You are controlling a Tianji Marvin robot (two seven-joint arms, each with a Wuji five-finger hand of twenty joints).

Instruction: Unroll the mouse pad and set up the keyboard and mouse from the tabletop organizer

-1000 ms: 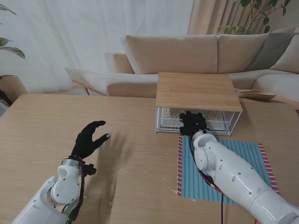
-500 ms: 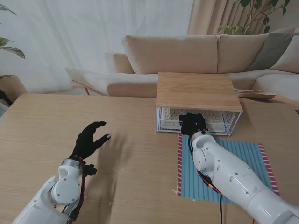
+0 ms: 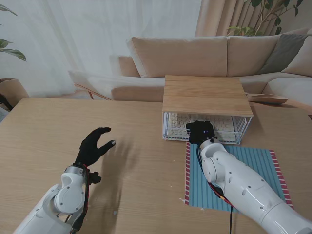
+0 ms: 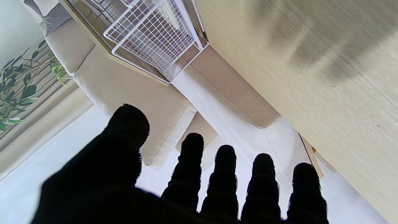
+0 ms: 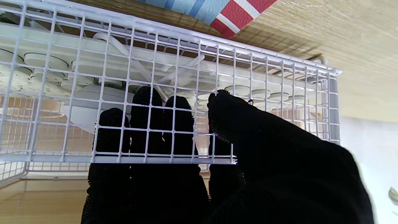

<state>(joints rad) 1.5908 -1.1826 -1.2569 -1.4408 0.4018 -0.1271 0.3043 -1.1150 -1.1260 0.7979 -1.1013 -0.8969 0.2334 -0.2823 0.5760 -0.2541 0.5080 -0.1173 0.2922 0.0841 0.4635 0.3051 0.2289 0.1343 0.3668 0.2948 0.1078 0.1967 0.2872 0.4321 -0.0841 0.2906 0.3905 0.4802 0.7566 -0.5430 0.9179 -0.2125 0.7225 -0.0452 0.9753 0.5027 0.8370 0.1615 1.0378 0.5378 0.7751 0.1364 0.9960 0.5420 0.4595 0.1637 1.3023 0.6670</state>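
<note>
Already the mouse pad (image 3: 234, 178) lies flat at five o'clock on the table (image 3: 146, 117). The organizer (image 3: 207, 109) sits at its twelve o'clock edge, the keyboard (image 3: 222, 124) inside, long axis three-to-nine. The right hand (image 3: 201, 131), far nearer, reaches its fingers (image 5: 146, 130) inside the wire front, gripping its rail. The left hand (image 3: 94, 145) hovers splayed and empty at nine o'clock.

From up above the robot's shoulders, the stand camera looks down over the whole table (image 3: 58, 126) toward the sofa (image 3: 195, 56), taking in both arms from a fair way off. The left wrist camera peers along spread fingers (image 4: 224, 174), sharing the organizer (image 4: 152, 34) (seen upside down) with the stand view. The right wrist camera sits right against that organizer's wire drawer (image 5: 174, 77), with the mouse pad (image 5: 230, 9) at the edge.
</note>
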